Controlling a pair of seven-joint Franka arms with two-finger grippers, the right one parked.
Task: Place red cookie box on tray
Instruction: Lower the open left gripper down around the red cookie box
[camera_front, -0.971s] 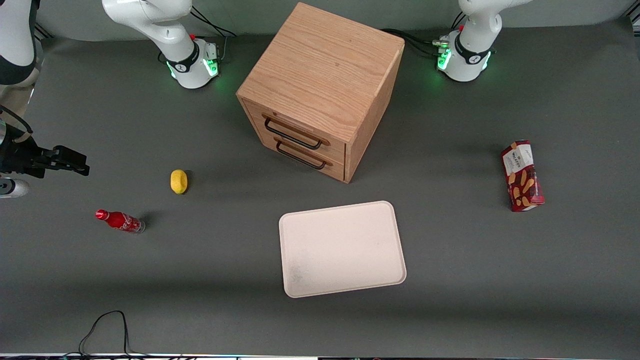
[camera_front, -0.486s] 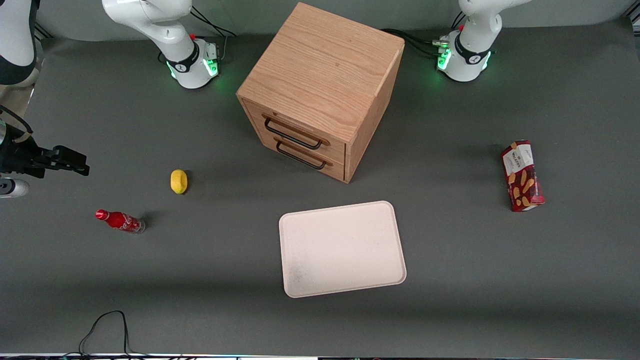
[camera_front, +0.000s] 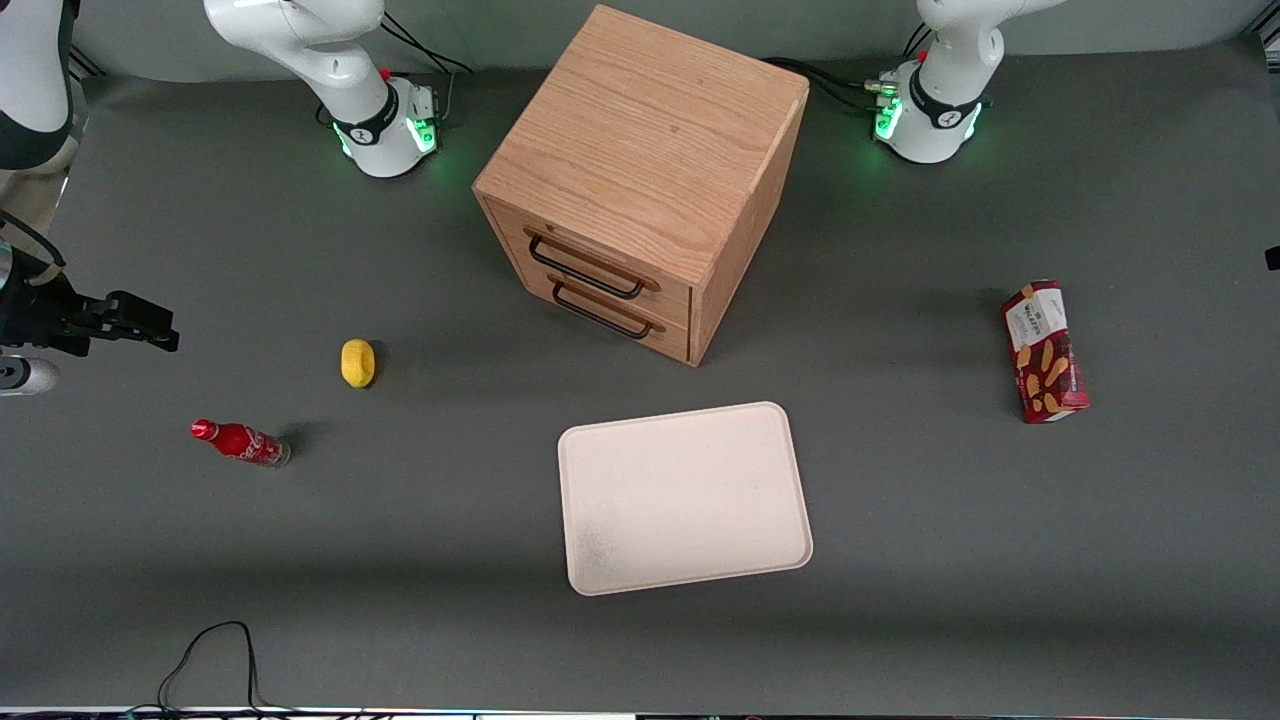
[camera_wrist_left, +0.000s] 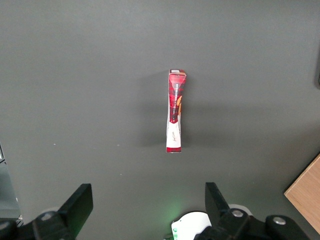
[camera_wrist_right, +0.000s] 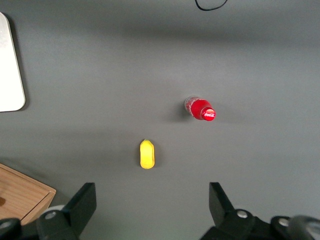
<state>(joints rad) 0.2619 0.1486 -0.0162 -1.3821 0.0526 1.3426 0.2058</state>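
A long, narrow red cookie box (camera_front: 1045, 351) lies on its long narrow side on the dark grey table (camera_front: 1000, 560), toward the working arm's end, with its white label end pointing away from the front camera and its biscuit pictures facing sideways. It sits alone there, well apart from everything else. The left arm's claw (camera_wrist_left: 149, 210) hangs high above the table with its two black fingers (camera_wrist_left: 77, 202) spread wide and nothing between them; in the wrist view the box (camera_wrist_left: 175, 111) shows lying on the table below, clear of both fingers. A large cream-white tray (camera_front: 684, 497) with rounded corners and a low rim rests flat near the middle of the table, nearer to the front camera than a wooden cabinet (camera_front: 640, 175) with two drawers, each with a dark wire handle; the tray lies in front of those drawers. The box and the tray are well apart. Toward the parked arm's end of the table lie a small yellow lemon (camera_front: 357, 362) and, nearer the front camera, a small red cola bottle (camera_front: 240, 442) tipped on its side. A black cable (camera_front: 215, 655) loops on the table edge closest to the front camera.
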